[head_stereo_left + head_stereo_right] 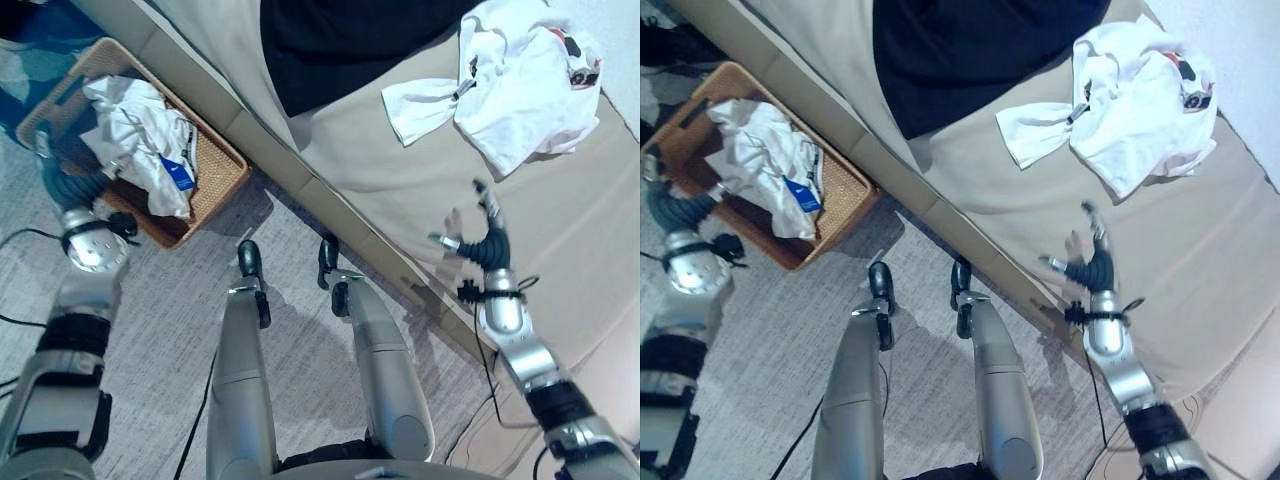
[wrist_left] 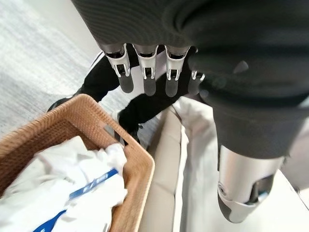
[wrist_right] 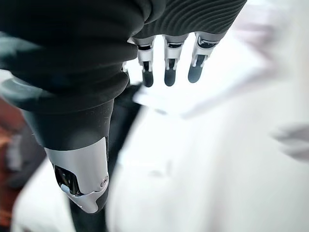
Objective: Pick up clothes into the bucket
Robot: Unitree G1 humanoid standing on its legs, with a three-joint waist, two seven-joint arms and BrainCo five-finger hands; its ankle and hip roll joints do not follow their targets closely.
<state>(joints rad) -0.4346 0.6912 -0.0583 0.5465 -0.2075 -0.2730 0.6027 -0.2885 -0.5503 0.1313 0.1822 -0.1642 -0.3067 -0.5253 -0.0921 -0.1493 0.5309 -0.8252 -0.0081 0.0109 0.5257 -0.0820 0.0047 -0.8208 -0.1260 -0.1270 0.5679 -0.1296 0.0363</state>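
Note:
A woven basket stands on the grey carpet at the left and holds a crumpled white garment with blue print. My left hand hovers at the basket's near left rim; its fingers are straight and hold nothing. A second white garment lies spread on the beige couch at the upper right. My right hand is above the couch seat, a little short of that garment, with its fingers spread and empty.
A black garment lies on the couch, left of the white one. The couch's front edge runs diagonally between the basket and my right hand. Grey carpet lies in front of the basket.

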